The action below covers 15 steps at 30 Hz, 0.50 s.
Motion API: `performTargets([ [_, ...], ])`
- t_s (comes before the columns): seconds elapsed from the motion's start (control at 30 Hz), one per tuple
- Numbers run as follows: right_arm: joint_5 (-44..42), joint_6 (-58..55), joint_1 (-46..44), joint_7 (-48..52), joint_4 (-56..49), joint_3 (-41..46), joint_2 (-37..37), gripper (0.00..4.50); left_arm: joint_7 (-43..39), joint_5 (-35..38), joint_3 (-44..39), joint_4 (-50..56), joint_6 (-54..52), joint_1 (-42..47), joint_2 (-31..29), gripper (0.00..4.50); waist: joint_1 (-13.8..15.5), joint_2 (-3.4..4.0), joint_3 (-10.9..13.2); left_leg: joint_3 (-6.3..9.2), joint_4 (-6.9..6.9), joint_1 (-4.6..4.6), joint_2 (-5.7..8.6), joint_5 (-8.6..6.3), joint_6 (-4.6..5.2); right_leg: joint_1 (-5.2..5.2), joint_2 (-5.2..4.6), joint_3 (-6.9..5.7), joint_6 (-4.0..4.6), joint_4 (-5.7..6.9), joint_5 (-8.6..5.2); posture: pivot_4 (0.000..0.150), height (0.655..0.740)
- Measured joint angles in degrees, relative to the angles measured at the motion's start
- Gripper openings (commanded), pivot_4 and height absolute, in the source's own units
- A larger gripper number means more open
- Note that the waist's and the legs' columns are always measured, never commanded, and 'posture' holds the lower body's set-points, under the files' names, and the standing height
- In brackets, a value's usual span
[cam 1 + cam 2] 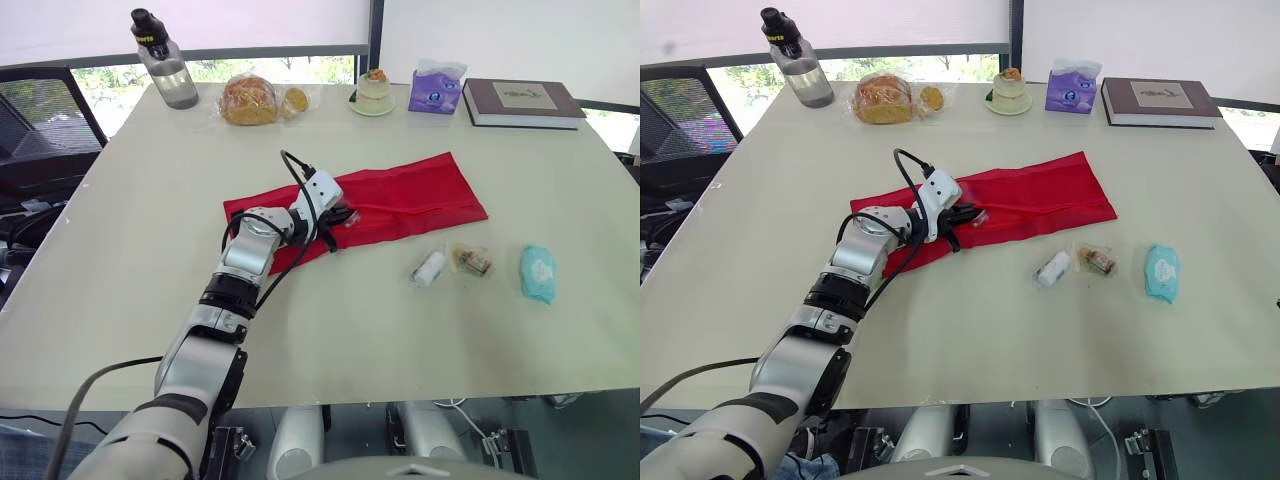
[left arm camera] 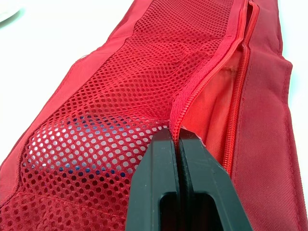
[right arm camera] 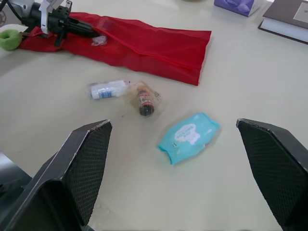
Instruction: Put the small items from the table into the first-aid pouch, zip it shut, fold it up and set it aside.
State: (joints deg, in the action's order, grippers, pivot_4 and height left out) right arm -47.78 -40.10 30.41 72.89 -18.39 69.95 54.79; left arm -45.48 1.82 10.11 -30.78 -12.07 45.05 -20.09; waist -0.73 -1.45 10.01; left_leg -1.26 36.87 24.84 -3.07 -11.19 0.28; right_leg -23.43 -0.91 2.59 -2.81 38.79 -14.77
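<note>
Three small items lie loose on the worktop, just in front of the red pouch, which is spread flat across the middle with its zip open. Toward the pouch's left end, the left fingers are pressed together on the mesh edge beside the zip. Further right lie a white bottle, a clear packet and a teal wipes pack. The right fingers hang wide apart well back from the wipes pack.

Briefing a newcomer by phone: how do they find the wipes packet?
Start at the long red fabric pouch on the pale table. Three small items lie on its near side; the turquoise plastic wipes packet is rightmost. Its neighbours, a white roll and a clear-wrapped brown bottle, are smaller.
</note>
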Motion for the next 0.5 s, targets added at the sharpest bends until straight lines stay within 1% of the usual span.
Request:
performTargets([
  [0.27,2.64,1.81,0.6,0.55,-0.26,-2.22,-0.1,4.41,-0.01,-0.09,-0.08,-0.26,0.04,0.1,-0.03,0.0,-0.01,0.0,0.0,-0.01,0.0,0.0,0.0,0.0,0.0,0.0,0.0,0.01,-0.01,0.0,0.0,0.15,0.74],
  [0.5,4.75,5.64,-1.4,0.95,0.2,-5.44,-0.26,4.41,0.17,-0.1,-0.12,-0.29,0.04,0.11,-0.01,0.0,-0.01,0.0,0.0,0.0,0.0,-0.01,0.0,0.0,0.0,0.0,0.01,0.0,-0.01,0.0,0.01,0.15,0.74],
])
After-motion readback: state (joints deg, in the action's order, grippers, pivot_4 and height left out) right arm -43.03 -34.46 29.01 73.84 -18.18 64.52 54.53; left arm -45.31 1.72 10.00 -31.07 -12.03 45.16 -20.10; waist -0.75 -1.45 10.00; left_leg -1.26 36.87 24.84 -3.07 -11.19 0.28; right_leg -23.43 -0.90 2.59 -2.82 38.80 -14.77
